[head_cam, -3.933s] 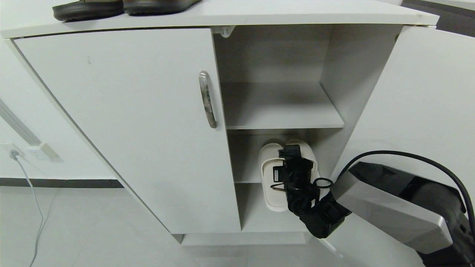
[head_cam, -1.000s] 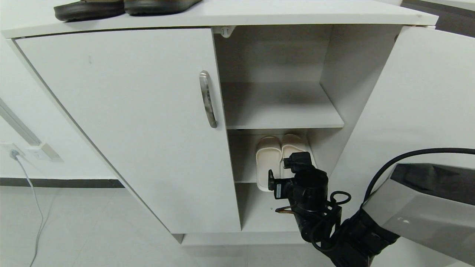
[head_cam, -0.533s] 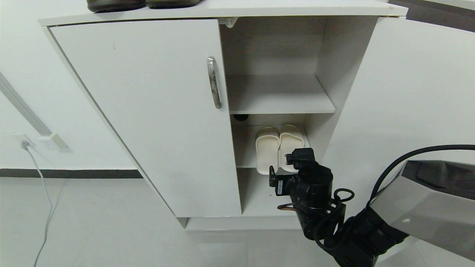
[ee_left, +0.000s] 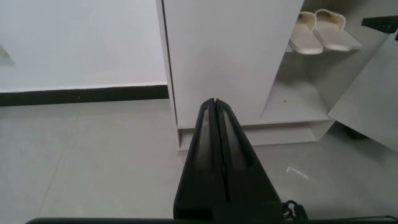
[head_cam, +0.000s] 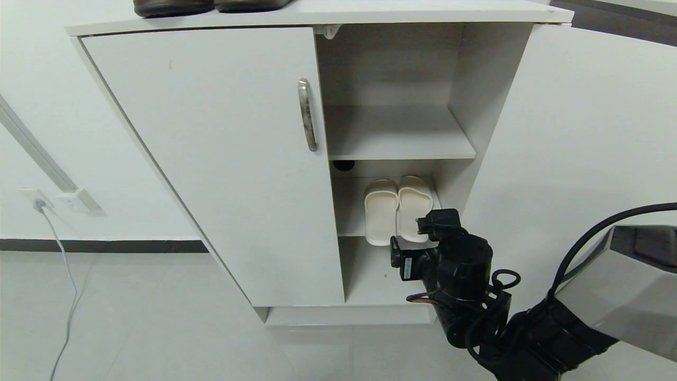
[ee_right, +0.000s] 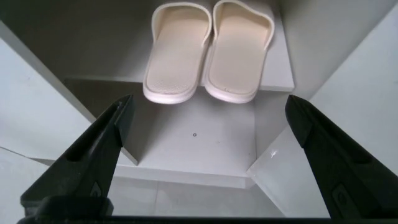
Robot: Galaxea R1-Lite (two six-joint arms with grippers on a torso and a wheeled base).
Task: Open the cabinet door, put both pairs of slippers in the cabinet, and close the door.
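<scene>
Setting: white tiled floor (head_cam: 132,328) and white wall, with a two-door cabinet (head_cam: 423,13) standing against the wall.
Doors: 2. Left door (head_cam: 211,159) shut, metal handle (head_cam: 307,114) at its inner edge. Right door (head_cam: 582,132) swung wide open.
Shelves, open side: 3. Upper shelf (head_cam: 396,132) bare, middle shelf (head_cam: 349,211) occupied, bottom shelf (head_cam: 370,275) bare.
Cream slippers (head_cam: 382,211): 1 pair, 2 pieces. Side by side and touching on the middle shelf, toes inward, heels slightly over the front lip. Just beyond and a little above the right jaws.
Dark slippers (head_cam: 172,6): 1 pair, 2 pieces. On the cabinet top above the shut door, mostly cut off by the frame edge. Well above both jaws and leftward of the right jaws.
Right jaws: spread wide, nothing held, facing into the open side at about bottom-shelf level.
Left jaws: pressed together, nothing held, low over the floor, facing the cabinet base.
Stage (judged): cream pair stowed, dark pair to fetch, door to close last.
Key relation (judged): dark pair up and left of the right jaws. Long axes apparently square to the cabinet's front edge, so a grip across the width from the front. Left arm on the nearer side, though both jaws sit well below.
Sundries: wall socket (head_cam: 79,201), 1; cable (head_cam: 66,286), 1.
</scene>
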